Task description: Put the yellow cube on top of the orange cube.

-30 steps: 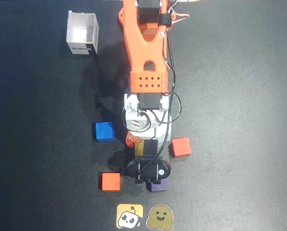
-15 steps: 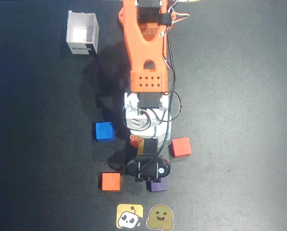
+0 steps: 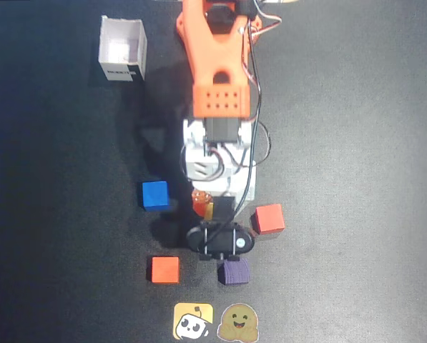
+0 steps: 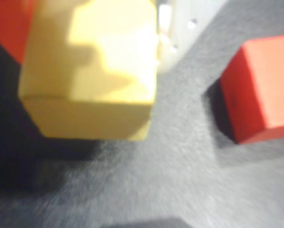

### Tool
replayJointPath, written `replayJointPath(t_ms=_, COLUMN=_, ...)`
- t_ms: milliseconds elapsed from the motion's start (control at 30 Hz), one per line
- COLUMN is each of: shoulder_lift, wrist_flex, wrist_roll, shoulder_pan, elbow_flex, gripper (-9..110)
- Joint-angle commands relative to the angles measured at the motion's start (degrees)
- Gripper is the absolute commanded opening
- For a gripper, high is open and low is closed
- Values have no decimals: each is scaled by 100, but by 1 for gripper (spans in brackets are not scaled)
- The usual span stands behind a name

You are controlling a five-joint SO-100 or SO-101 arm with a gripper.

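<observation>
Wrist view: the yellow cube [image 4: 92, 71] was held clamped in the gripper [image 4: 92, 28]; carrying was judged underway; next, alignment above the orange cube [image 4: 263, 88] was called for.

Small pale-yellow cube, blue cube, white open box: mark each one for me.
Small pale-yellow cube [image 4: 92, 71]: wrist view, its lit upper face.
Small blue cube [image 3: 154, 194]: overhead view, centre of its top face.
White open box [image 3: 120, 74]: overhead view, its front wall.
</observation>
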Motion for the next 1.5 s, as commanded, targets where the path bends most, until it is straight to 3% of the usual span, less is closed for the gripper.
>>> replayJointPath(t_ms=0, shoulder_lift=527, wrist_flex=62, wrist_roll=0, shoulder_pan=-70, elbow_flex=-229, gripper=4)
replayJointPath(t_ms=233, shoulder_lift=545, wrist_flex=53, wrist_roll=9, shoulder_pan=-167, elbow_flex=-343, gripper=4)
replayJointPath(t_ms=833, shoulder_lift=-325, wrist_flex=149, wrist_roll=615, shoulder_pan=809, elbow_flex=-2109, gripper=4)
replayJointPath(t_ms=1100, shoulder_lift=-958, wrist_flex=334, wrist_roll=281, shoulder_pan=1107, elbow_flex=-2795, gripper=4)
replayJointPath(t_ms=1300, shoulder_lift=-1529, wrist_flex=404, wrist_roll=-642, shoulder_pan=1195, elbow_flex=-3428, gripper=4)
replayJointPath(t_ms=1467, shoulder_lift=-1679, wrist_flex=554, wrist_roll=-642, shoulder_pan=1160, elbow_flex=-3489, gripper=4)
